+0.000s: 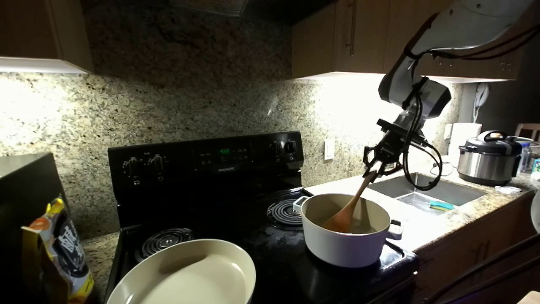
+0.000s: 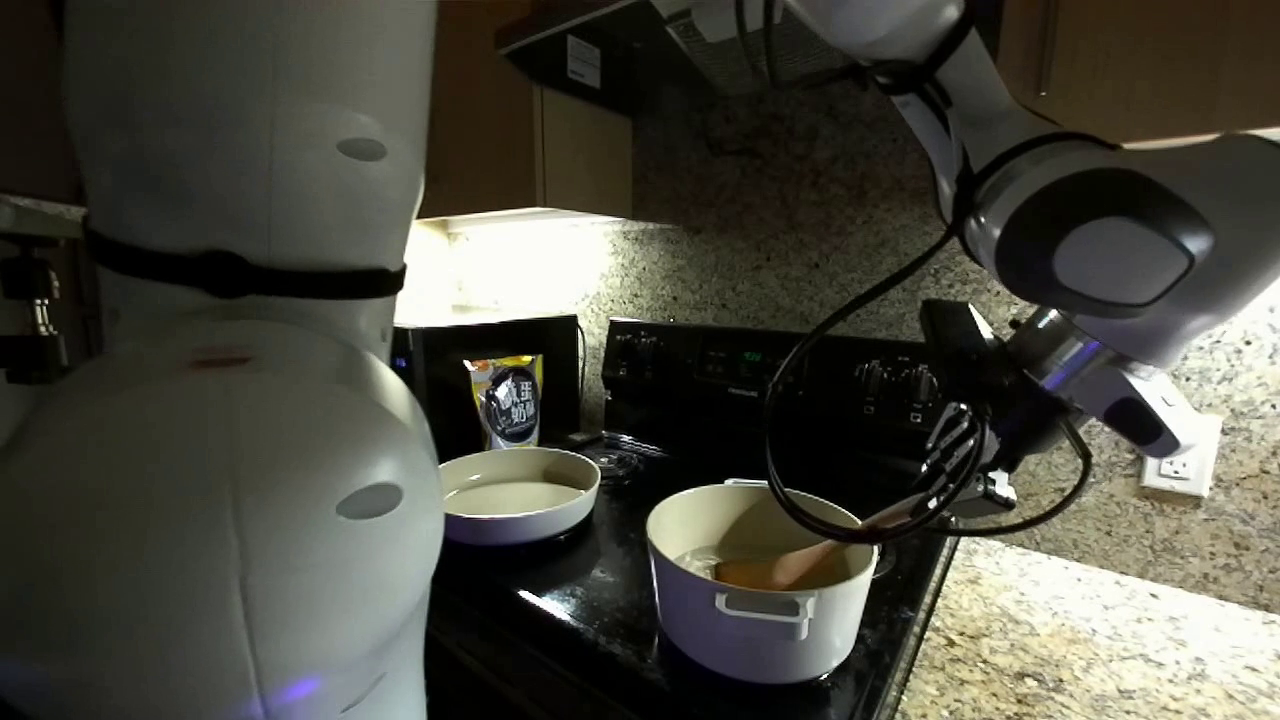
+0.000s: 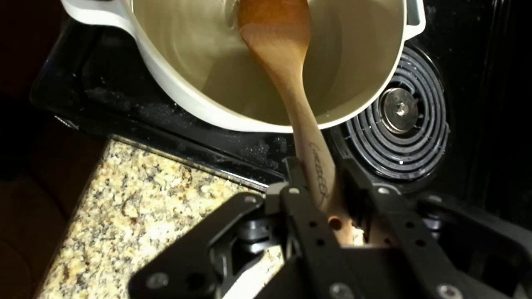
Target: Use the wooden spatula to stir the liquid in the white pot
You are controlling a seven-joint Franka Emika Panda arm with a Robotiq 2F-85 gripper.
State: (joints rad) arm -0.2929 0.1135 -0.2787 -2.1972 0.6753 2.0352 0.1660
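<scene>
The wooden spatula (image 3: 302, 114) slants down into the white pot (image 1: 341, 250), its wide end dipped in the liquid (image 3: 193, 43); the Robotiq gripper (image 3: 321, 167) is clamped on the spatula's handle.

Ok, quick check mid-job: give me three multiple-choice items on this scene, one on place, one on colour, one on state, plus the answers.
1. Where does the wide end of the wooden spatula sit?
A) In the cream oval dish
B) Inside the white pot
C) In the sink

2. What colour are the digits on the stove display?
A) Red
B) White
C) Green

3. How does the gripper stand?
A) Shut on the wooden spatula
B) Wide open
C) Shut on nothing

1: B, since both exterior views show the wide end within the pot's rim.
2: C, since both exterior views show them glowing green.
3: A, since the wrist view shows it clasping the wood from both sides.
</scene>
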